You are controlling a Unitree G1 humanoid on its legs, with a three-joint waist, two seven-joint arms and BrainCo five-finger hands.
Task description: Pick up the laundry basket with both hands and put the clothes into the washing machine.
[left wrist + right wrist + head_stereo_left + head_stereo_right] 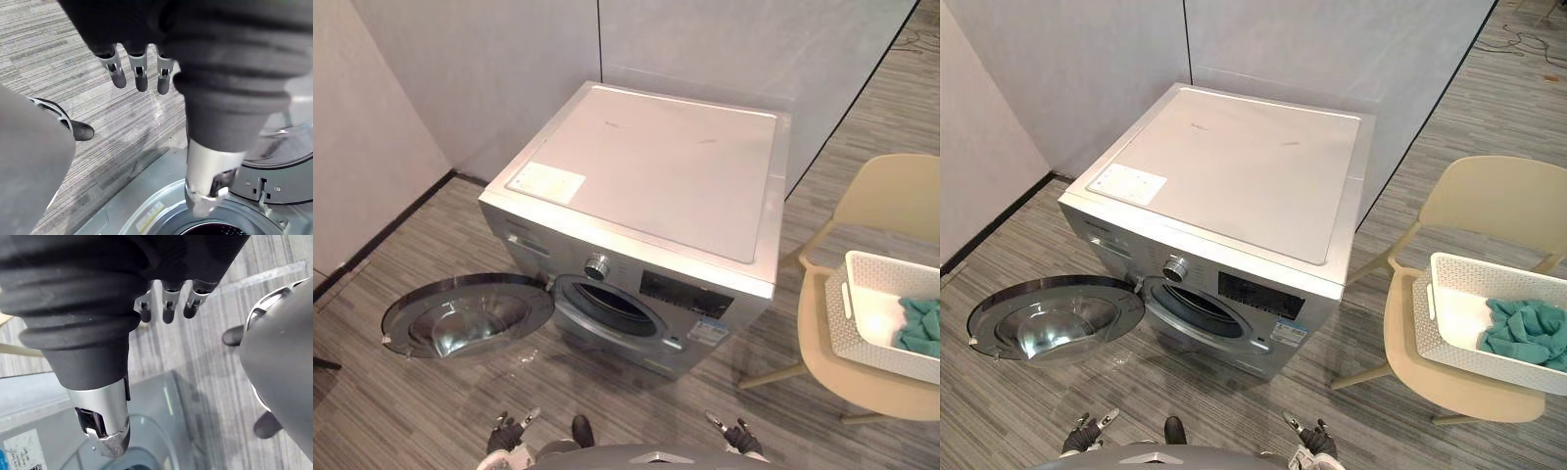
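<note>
A white perforated laundry basket (1465, 364) sits on a beige chair (1422, 384) at the right, with teal clothes (1526, 331) inside. The silver washing machine (656, 176) stands in the middle. Its round door (465, 315) is swung wide open to the left, and the dark drum opening (612, 305) is exposed. My left hand (509, 431) and right hand (739, 436) hang low at the bottom of the eye views, well short of the machine and far from the basket. In the wrist views the left hand's fingers (139, 68) and the right hand's fingers (166, 303) are straight and hold nothing.
Grey partition walls (489, 69) close in behind and to the left of the machine. Wood-look flooring (372, 411) runs in front of it. The open door juts out low over the floor on the left.
</note>
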